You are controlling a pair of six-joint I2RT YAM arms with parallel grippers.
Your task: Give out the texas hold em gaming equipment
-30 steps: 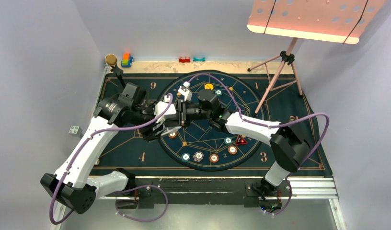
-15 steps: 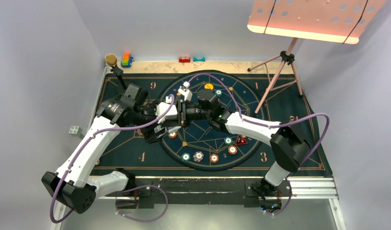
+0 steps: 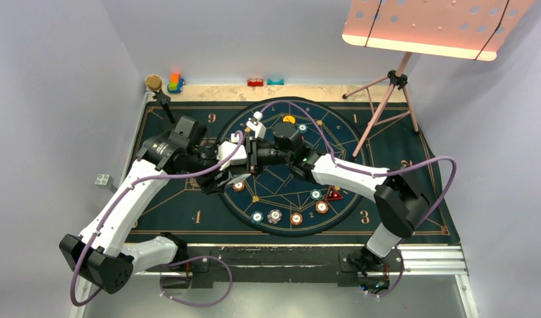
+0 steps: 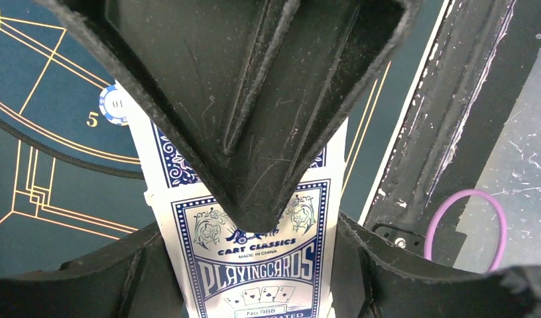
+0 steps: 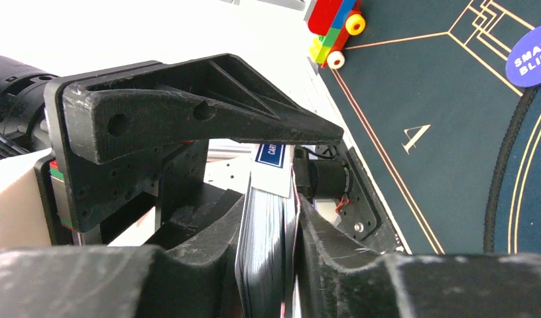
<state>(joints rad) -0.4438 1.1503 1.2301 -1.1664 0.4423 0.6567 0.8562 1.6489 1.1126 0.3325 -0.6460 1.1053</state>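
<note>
Left claw [image 3: 219,179] drifted slightly away from worktop's left edge, clamped on card deck [image 4: 254,265]; right claw [image 3: 252,159] pinches same deck. Dealing pending.

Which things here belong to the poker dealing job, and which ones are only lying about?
Job: playing cards, poker chips, red triangular marker.
Lying about: toy blocks, cork-topped stand, tripod.
</note>
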